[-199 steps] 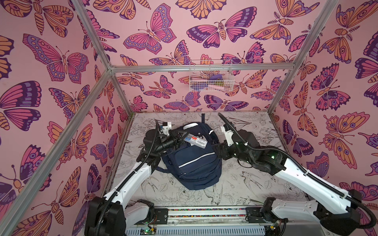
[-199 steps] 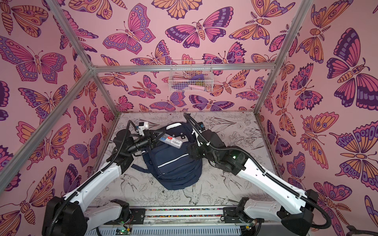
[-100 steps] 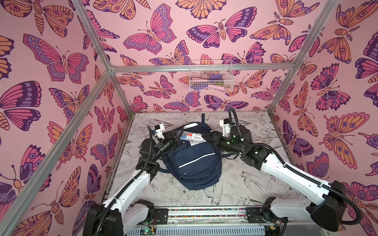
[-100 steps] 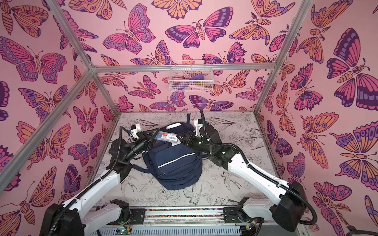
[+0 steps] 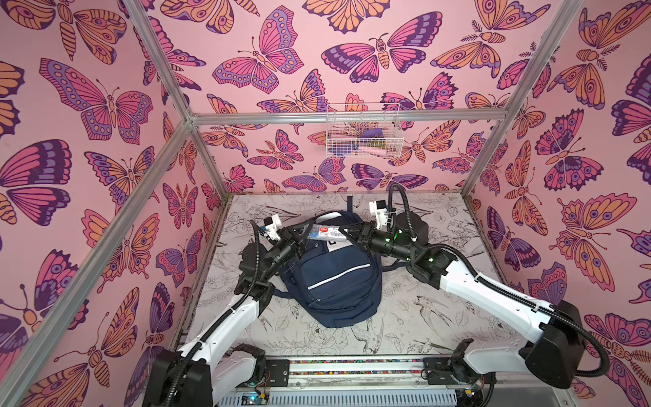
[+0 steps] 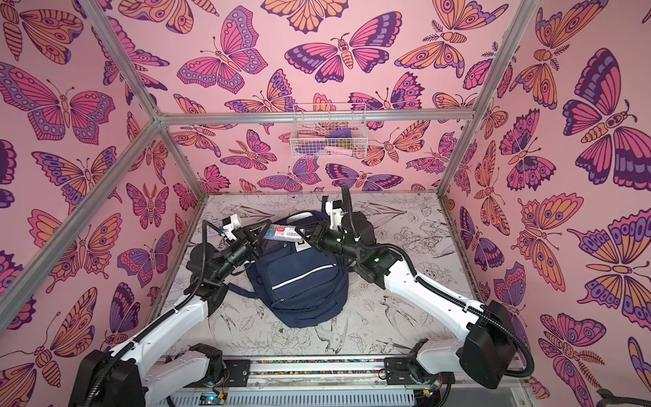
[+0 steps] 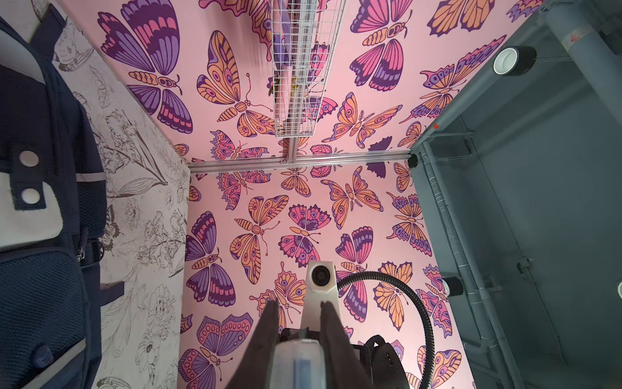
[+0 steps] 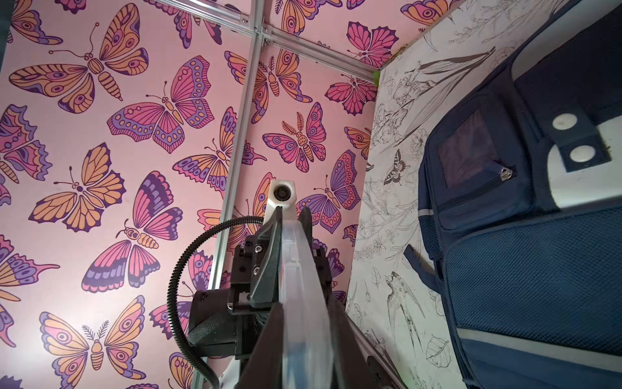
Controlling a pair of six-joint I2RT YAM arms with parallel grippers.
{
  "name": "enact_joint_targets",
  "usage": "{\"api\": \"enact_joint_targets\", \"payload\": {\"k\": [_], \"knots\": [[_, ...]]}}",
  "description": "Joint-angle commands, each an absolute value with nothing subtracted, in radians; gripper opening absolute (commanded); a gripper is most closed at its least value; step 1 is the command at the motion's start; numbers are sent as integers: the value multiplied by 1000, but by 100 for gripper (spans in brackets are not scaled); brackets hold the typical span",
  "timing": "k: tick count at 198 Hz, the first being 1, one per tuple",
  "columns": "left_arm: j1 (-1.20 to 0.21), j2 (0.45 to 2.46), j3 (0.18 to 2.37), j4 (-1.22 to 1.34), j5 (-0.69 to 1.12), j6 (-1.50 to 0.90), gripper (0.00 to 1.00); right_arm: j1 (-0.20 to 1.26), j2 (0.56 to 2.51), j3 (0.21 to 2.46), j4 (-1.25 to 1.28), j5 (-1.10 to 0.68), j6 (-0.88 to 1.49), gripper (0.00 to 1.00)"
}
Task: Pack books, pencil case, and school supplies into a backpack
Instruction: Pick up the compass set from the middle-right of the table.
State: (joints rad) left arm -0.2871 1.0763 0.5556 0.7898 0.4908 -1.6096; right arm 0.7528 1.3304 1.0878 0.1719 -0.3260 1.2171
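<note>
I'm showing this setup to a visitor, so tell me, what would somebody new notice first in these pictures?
Probably the pink butterfly wallpaper covering the walls around the table. Next comes the navy backpack lying in the middle of the table, with the left gripper and right gripper at opposite ends of a clear case raised over its top end. A white wire basket hangs on the back wall.
</note>
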Motion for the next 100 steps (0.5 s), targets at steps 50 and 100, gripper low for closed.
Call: {"api": "enact_joint_targets", "payload": {"k": [50, 100], "knots": [[-329, 1089, 876, -225, 470, -839, 72, 534, 1070, 1096, -407, -197, 999, 0], [-645, 1362, 1162, -643, 109, -375, 76, 285, 888, 997, -722, -244, 889, 0]]}}
